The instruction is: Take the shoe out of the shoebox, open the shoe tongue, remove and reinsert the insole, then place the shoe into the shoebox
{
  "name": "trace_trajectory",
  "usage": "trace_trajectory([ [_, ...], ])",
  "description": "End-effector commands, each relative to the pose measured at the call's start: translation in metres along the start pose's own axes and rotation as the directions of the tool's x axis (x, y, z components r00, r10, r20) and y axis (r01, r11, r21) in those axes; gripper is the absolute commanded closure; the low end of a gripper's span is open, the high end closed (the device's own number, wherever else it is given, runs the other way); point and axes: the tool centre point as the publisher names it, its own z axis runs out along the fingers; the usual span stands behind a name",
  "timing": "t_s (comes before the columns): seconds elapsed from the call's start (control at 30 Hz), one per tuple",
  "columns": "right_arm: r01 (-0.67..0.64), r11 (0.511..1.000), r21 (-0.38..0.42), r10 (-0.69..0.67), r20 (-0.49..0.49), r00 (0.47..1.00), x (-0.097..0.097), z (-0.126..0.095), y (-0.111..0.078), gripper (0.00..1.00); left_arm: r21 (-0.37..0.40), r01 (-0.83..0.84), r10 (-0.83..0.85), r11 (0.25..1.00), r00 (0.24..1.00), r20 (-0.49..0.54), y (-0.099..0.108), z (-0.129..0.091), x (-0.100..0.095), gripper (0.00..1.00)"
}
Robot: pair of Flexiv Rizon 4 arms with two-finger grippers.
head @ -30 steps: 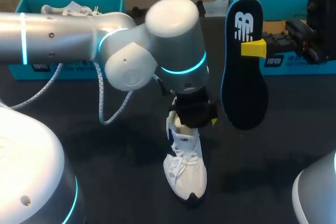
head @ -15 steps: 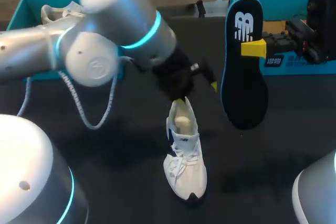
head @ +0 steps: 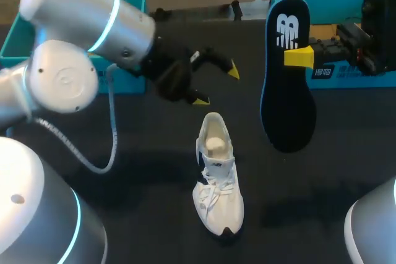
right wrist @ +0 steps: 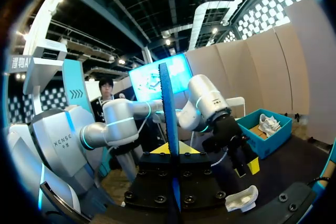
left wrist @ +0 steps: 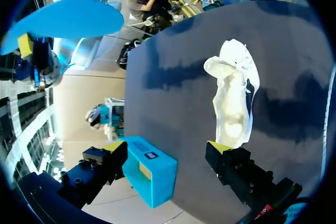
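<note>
White and low on the dark table (head: 142, 171), the shoe (head: 218, 177) stands on its sole, out of either shoebox, toe toward the robot and its mouth gaping toward the far edge, so the pale bed inside shows bare. The insole (head: 286, 72) is already out. It hangs heel-up, just right of the shoe and clear of it, and its black and blue face is turned to the head camera. So the step in hand appears to be the turn from removing to reinserting. The right gripper (head: 292, 57) is clamped on the insole near its heel end; in the right wrist view the insole (right wrist: 169, 129) stands edge-on between the two yellow tips of that gripper (right wrist: 172, 150), which press it from both sides, with the shoe (right wrist: 240, 199) low beyond. The left gripper (head: 216, 85) hovers above the table behind the shoe's heel, jaws spread wide, holding and touching nothing. Its own view shows the shoe (left wrist: 233, 98) lying ahead of the open gripper (left wrist: 167, 148), with the blue insole (left wrist: 68, 19) far off to one side. The next move probably calls for tipping the insole toe-down and feeding it into the opening. The free left gripper would steady the heel or hold the tongue back, since the light shoe could slide or tip under the push.
</note>
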Motion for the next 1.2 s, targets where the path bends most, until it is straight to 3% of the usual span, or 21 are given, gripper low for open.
trace_trajectory([
  [0.03, -0.001, 1.000, 0.000, 0.001, -0.001, 1.000, -0.001, 0.002, 0.000, 1.00, -0.005, -0.003, 0.004, 1.000, 0.987, 0.158, -0.004, -0.006, 0.007, 0.00],
  [0.13, -0.001, 1.000, 0.000, 0.001, -0.001, 1.000, -0.001, 0.002, 0.000, 1.00, 0.029, -0.028, 0.022, 0.999, 0.980, 0.200, -0.002, -0.005, 0.007, 0.00],
  [0.27, -0.001, 1.000, 0.000, 0.001, -0.001, 1.000, -0.001, 0.002, 0.000, 1.00, -0.052, -0.060, 0.072, 0.997, 0.952, 0.298, 0.007, -0.004, -0.003, 0.00],
  [0.57, -0.001, 1.000, 0.000, 0.001, -0.001, 1.000, -0.001, 0.002, 0.000, 1.00, -0.125, -0.133, 0.176, 0.983, 0.870, 0.461, 0.006, -0.026, -0.032, 0.00],
  [0.97, -0.001, 1.000, 0.000, 0.001, -0.001, 1.000, -0.001, 0.002, 0.000, 1.00, -0.156, -0.150, 0.212, 0.976, 0.807, 0.552, 0.010, -0.051, -0.057, 0.00],
  [1.2, -0.141, 0.990, -0.012, 0.140, -0.058, 0.988, -0.047, 0.002, -0.004, 1.00, -0.173, -0.133, 0.209, 0.976, 0.796, 0.568, 0.014, -0.061, -0.057, 0.00],
])
